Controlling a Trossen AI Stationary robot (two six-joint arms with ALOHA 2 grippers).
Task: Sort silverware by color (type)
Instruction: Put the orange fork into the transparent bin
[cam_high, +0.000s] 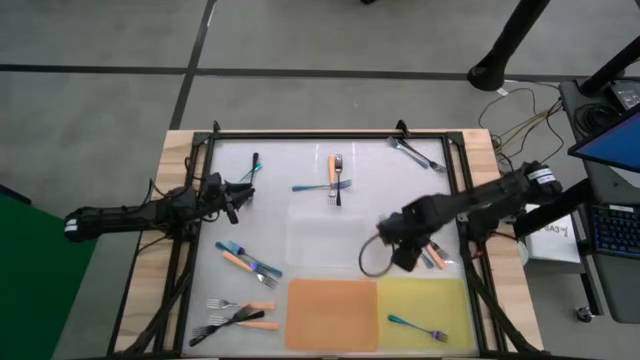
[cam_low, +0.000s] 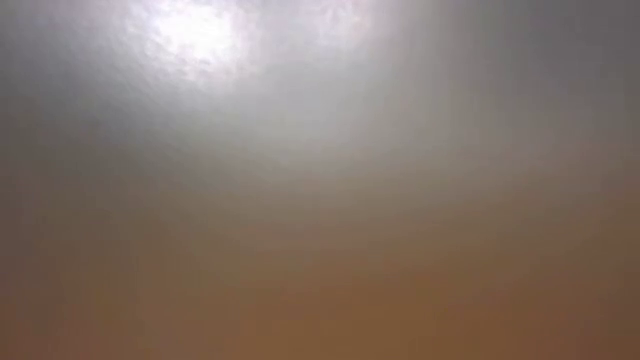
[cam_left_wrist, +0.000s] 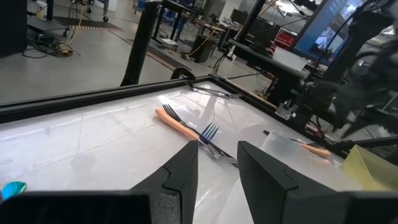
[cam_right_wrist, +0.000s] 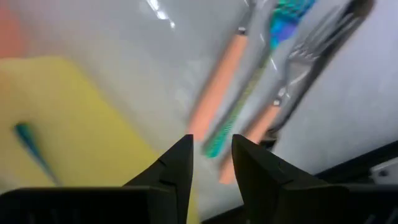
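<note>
1. Your right gripper (cam_right_wrist: 210, 163) hangs with fingers parted, empty, over forks (cam_right_wrist: 239, 102) near the yellow mat (cam_high: 420, 305) (1 teal fork (cam_high: 415, 326) on it).
2. Your left gripper (cam_left_wrist: 217, 171) waits at the table's left side, fingers apart, holding nothing.

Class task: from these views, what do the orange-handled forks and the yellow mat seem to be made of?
The orange-handled fork: shiny silver tines, likely polished metal; its handle is matte, probably plastic or a coating. The yellow mat: flat, dull and even-coloured, perhaps felt, foam or silicone; the views cannot settle which.

Orange mat (cam_high: 331, 314) touching yellow mat (cam_high: 424, 312) — near edge of white table (cam_high: 300, 225).
</note>
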